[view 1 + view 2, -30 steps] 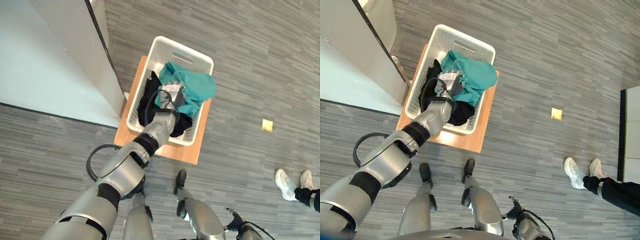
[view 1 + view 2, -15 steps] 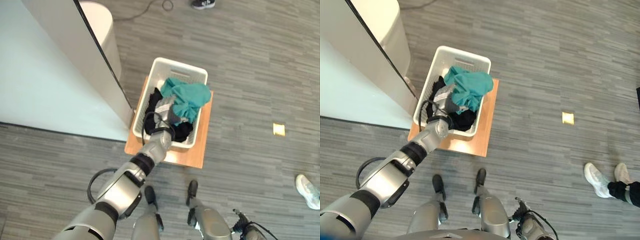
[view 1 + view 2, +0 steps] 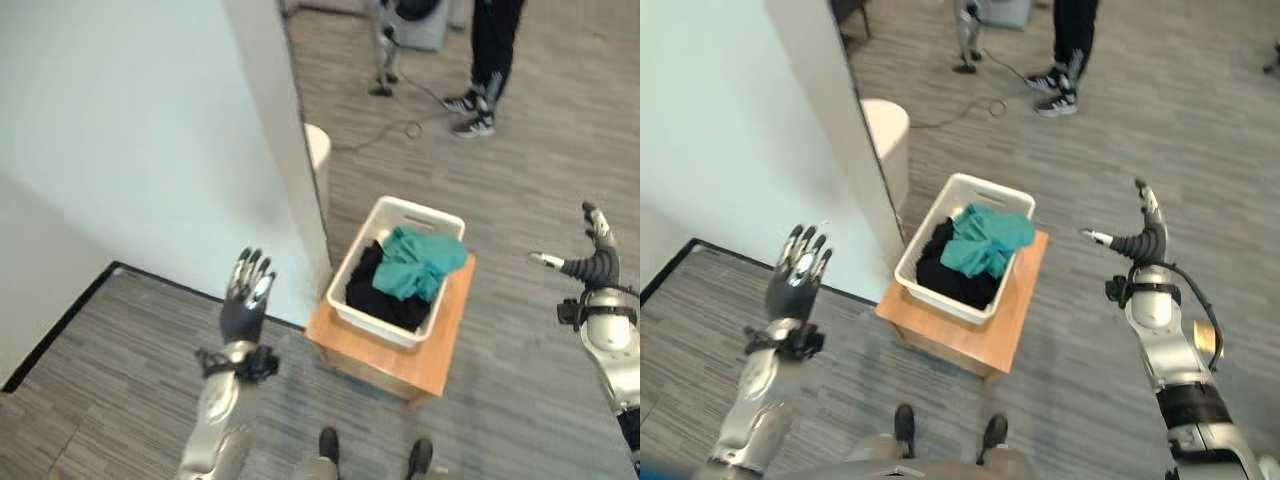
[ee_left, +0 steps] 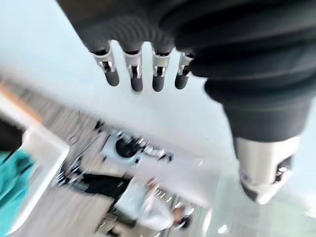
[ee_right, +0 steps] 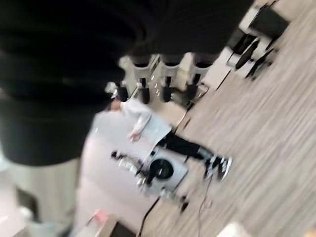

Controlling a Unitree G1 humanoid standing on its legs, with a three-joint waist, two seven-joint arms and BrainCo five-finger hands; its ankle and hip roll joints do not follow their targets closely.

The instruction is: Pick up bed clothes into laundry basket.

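- Hands first: we see the left hand [image 3: 246, 296] raised with its fingers straight and spread, holding nothing; in its own wrist view the fingers [image 4: 134, 75] point out in a straight row with nothing between them.
- We see the right hand [image 3: 1135, 236] raised too, fingers extended and thumb stuck out to the side, with nothing in it.
- Between the two hands, and lower than both, we find the white laundry basket [image 3: 923, 242], well apart from either one.
- Inside the basket we see a teal garment [image 3: 416, 262] lying on top, toward the side nearer the right hand, with part of it draped at the rim.
- Under and beside the teal piece lie black clothes [image 3: 378, 293], filling the part of the basket nearer the left hand.
- We see the basket resting on a low wooden stand [image 3: 432, 352], whose top sticks out past the basket on the right-hand side and at the near edge.
- Just beyond the left hand stands a pale wall panel [image 3: 710, 130], with the basket beside its end.
- Far beyond the basket we see a person's dark trouser legs and shoes [image 3: 1060, 75] on the grey plank floor [image 3: 1220, 140].
- Both wrist views also catch a person in a white top [image 5: 140, 121] next to a washing machine [image 5: 160, 170].
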